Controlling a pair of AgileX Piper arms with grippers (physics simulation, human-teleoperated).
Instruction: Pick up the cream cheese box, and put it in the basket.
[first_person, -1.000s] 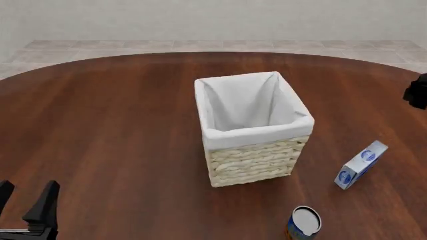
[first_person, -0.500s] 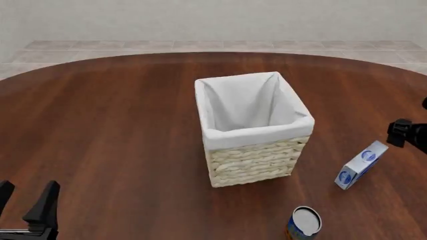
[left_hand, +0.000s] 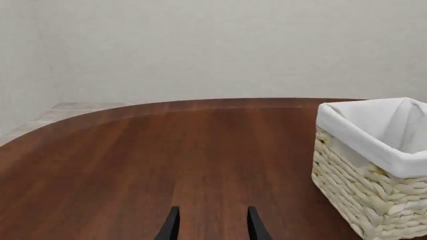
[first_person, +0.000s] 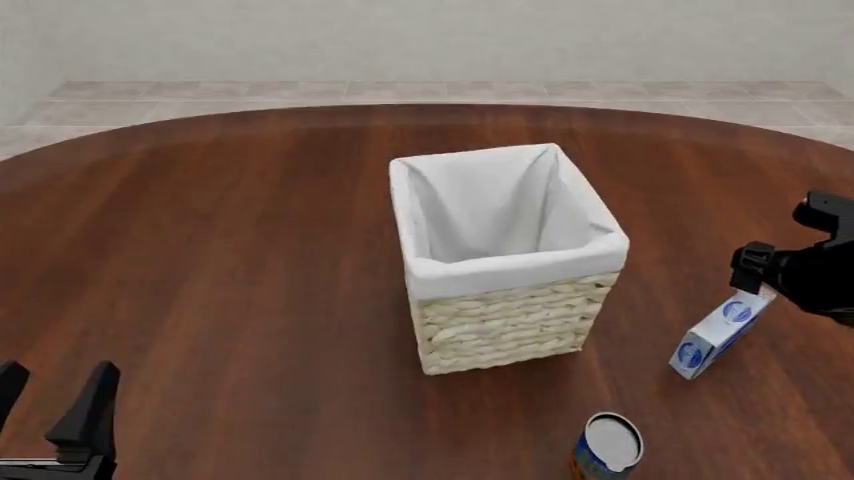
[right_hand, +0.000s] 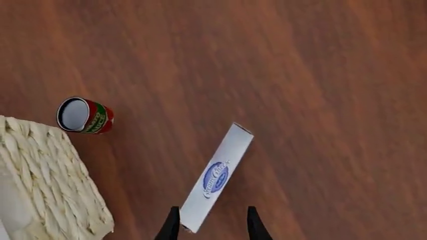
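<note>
The open right gripper (right_hand: 208, 227) hovers over the flat white-and-blue cream cheese carton (first_person: 721, 332), at 3 o'clock from the square woven wicker basket (first_person: 510, 322); the left gripper (left_hand: 209, 227) is also open.

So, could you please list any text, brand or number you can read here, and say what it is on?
Flat white carton, blue oval logo: script lettering, too blurred to read reliably.
Round can with red and green label: markings too small to read.
Woven straw basket with white lining: no text.
</note>
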